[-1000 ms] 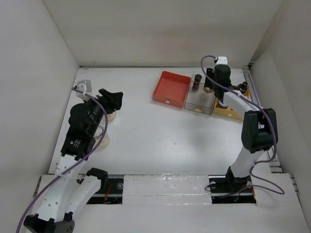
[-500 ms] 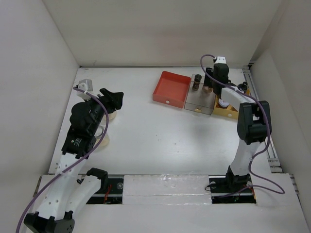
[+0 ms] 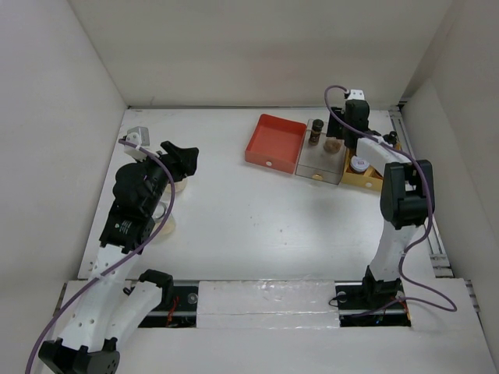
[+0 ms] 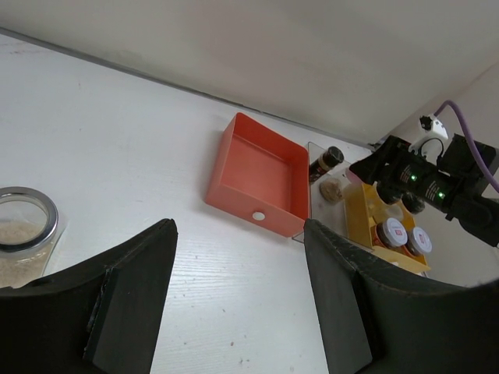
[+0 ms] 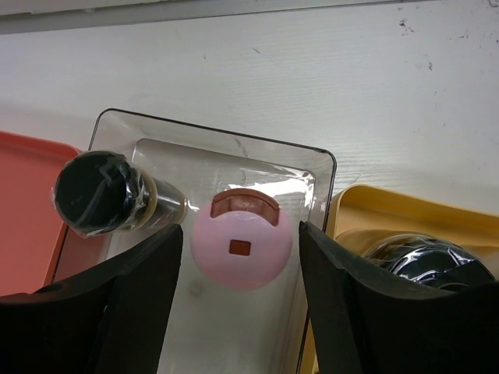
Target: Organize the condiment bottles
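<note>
White table (image 3: 234, 210) carries three trays (image 3: 274, 140), clear one (image 3: 318, 165) holding two jars (image 5: 240, 249).

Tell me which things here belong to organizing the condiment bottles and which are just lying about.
Job: black-lid jar, pink-lid jar, white-lid jars, silver-rimmed jar.
Also job, as holders for the bottles: red tray, clear tray, yellow tray.

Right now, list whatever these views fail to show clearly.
Right wrist view: the black-lidded jar in the yellow tray is half hidden by a gripper finger.
Left wrist view: the silver-rimmed jar runs past the left edge; the yellow tray's lid labels are too small to read.
</note>
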Controlling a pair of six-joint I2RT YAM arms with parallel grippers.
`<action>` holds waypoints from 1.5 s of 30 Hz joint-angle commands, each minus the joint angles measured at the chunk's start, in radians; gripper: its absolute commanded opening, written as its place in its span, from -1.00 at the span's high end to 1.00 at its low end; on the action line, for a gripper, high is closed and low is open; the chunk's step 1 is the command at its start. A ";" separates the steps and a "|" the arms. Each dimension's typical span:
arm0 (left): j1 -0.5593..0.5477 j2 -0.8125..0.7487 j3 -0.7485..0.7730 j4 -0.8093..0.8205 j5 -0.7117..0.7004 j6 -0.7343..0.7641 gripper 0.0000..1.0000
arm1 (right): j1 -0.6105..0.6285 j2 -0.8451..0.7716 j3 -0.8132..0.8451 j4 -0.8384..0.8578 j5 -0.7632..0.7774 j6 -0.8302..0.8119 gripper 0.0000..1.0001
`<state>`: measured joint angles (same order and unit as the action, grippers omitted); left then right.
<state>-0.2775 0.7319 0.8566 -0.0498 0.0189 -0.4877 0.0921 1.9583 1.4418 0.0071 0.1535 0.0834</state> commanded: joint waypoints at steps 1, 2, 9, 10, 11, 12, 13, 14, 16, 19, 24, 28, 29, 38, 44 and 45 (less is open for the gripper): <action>0.006 -0.003 0.002 0.034 0.012 0.003 -0.23 | -0.005 -0.019 0.034 0.011 -0.023 0.006 -0.34; 0.006 -0.003 0.002 0.034 0.012 0.003 -0.23 | -0.005 -0.030 0.034 0.011 -0.023 0.006 -0.34; 0.006 -0.012 0.002 0.034 0.012 0.003 -0.23 | 0.018 -0.192 -0.007 0.011 -0.034 -0.028 -0.34; 0.006 -0.012 0.002 0.034 0.012 0.003 -0.23 | 0.047 -0.222 -0.008 0.011 -0.025 -0.043 -0.34; 0.006 -0.012 0.002 0.034 0.012 0.003 -0.23 | 0.066 -0.252 -0.024 0.023 -0.025 -0.059 -0.36; 0.006 -0.022 0.002 0.034 -0.003 0.003 -0.23 | 0.089 -0.304 -0.033 0.034 -0.025 -0.094 -0.36; 0.006 -0.022 0.012 0.021 -0.031 0.003 -0.23 | 0.142 -0.324 -0.050 0.054 -0.038 -0.111 -0.32; 0.006 -0.037 0.012 0.021 -0.051 0.003 -0.23 | 0.170 -0.340 -0.050 0.066 -0.066 -0.125 -0.28; 0.006 -0.074 0.012 0.021 -0.086 0.003 -0.23 | 0.233 -0.351 -0.064 0.076 -0.156 -0.149 0.02; 0.006 -0.107 0.002 0.011 -0.148 -0.006 -0.20 | 0.372 -0.288 -0.034 0.100 -0.354 -0.171 0.48; 0.015 -0.169 0.012 -0.011 -0.262 -0.025 -0.20 | 0.619 -0.113 0.077 0.137 -0.566 -0.171 0.35; 0.024 -0.210 0.012 -0.012 -0.310 -0.034 -0.20 | 0.736 0.051 0.222 0.137 -0.621 -0.182 -0.35; 0.024 -0.210 0.012 -0.012 -0.319 -0.034 -0.20 | 0.751 0.083 0.294 0.125 -0.621 -0.182 -0.47; 0.024 -0.201 0.030 -0.002 -0.252 -0.034 -0.22 | 0.831 0.497 0.811 -0.114 -0.470 -0.206 -0.91; 0.024 -0.201 0.030 0.007 -0.218 -0.034 -0.22 | 0.871 0.669 1.057 -0.160 -0.336 -0.206 -0.98; 0.024 -0.201 0.030 0.007 -0.209 -0.034 -0.22 | 0.871 0.680 1.071 -0.160 -0.327 -0.206 -1.00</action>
<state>-0.2581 0.5289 0.8570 -0.0807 -0.2245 -0.5152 0.9344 2.6057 2.4363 -0.1238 -0.2527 -0.1127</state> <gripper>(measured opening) 0.610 0.994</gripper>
